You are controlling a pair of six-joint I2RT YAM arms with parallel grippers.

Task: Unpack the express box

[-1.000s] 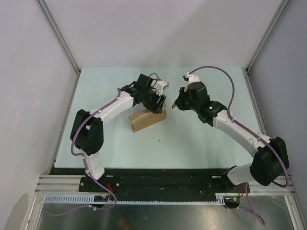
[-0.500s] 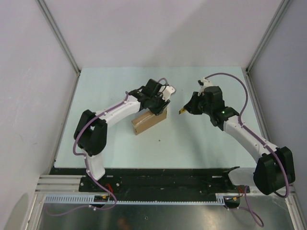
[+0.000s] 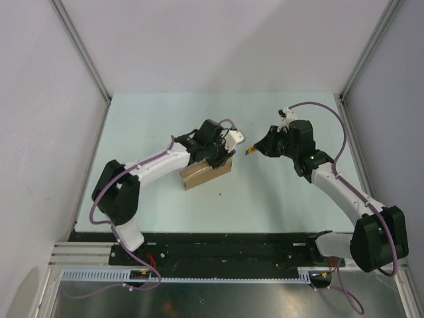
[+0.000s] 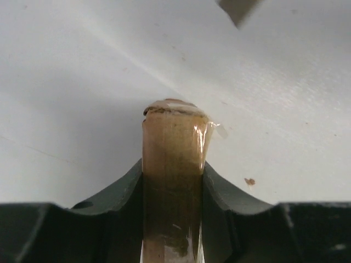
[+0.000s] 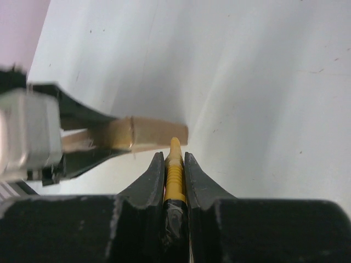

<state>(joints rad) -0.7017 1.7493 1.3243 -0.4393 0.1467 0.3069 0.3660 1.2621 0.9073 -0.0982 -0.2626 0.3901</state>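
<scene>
Gripping the express box (image 3: pixel 202 174) at its right end, my left hand (image 3: pixel 222 155) is clamping it near the worktop's (image 3: pixel 265 199) middle. My right hand (image 3: pixel 256 150) is clenching a yellow knife (image 5: pixel 174 171), its tip near the box.

The left arm (image 3: pixel 156 162) and right arm (image 3: pixel 338 189) are built alike: smooth white curved link shells joined by bulky matte black joint housings, with the largest black blocks toward the desk's near corners. A thin purple cable (image 3: pixel 311 103) runs along each arm and arches loose above the right wrist. A small green light (image 3: pixel 307 158) glows on the right arm's black housing. The left gripper (image 4: pixel 173 175) and right gripper (image 5: pixel 174 161) have matte black fingers (image 4: pixel 123 192) with curved, flaring inner edges. The right pair is lightly scuffed and dusty.
</scene>
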